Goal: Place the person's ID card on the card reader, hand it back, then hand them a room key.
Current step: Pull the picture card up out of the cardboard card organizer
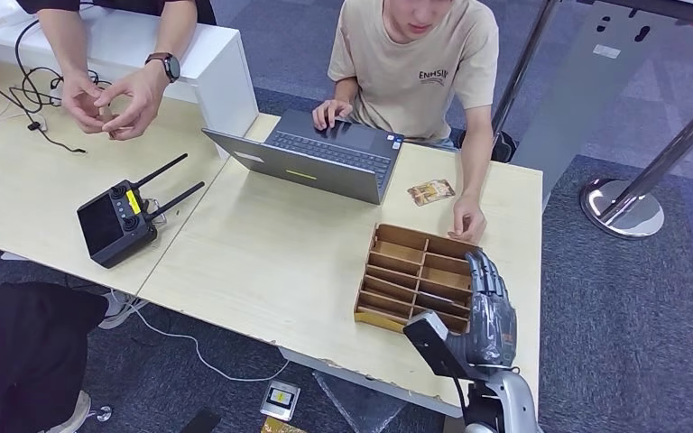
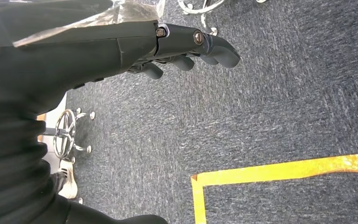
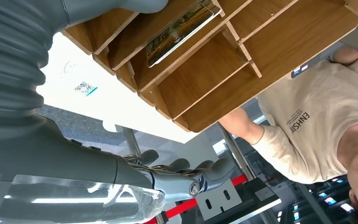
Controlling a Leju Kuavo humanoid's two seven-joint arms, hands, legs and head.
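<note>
1. Currently, your right hand (image 1: 485, 307) is hovering at the lower right of the head view, over the right edge of the wooden divider tray (image 1: 372, 302). Its fingers are lying stretched out and apart, grasping nothing.
2. Your left hand (image 2: 182, 44) is hanging over the grey carpet (image 2: 270, 93), loosely extended and holding nothing.
3. A small printed card (image 1: 430, 191) is lying flat on the desk (image 1: 271, 262), up-frame of the tray, between the laptop (image 1: 325, 158) and the seated person's hand (image 1: 466, 223). I am reading it as the ID card.
4. That card is sitting up-frame and to the left of your right hand, with its long axis running roughly left to right and slightly tilted. The right hand is much the nearer one, so you are likely reaching over the tray.
5. A second card, the slotted card (image 3: 179, 30), is lying in one tray compartment, probably a room key.
6. I cannot make out a card reader.
</note>
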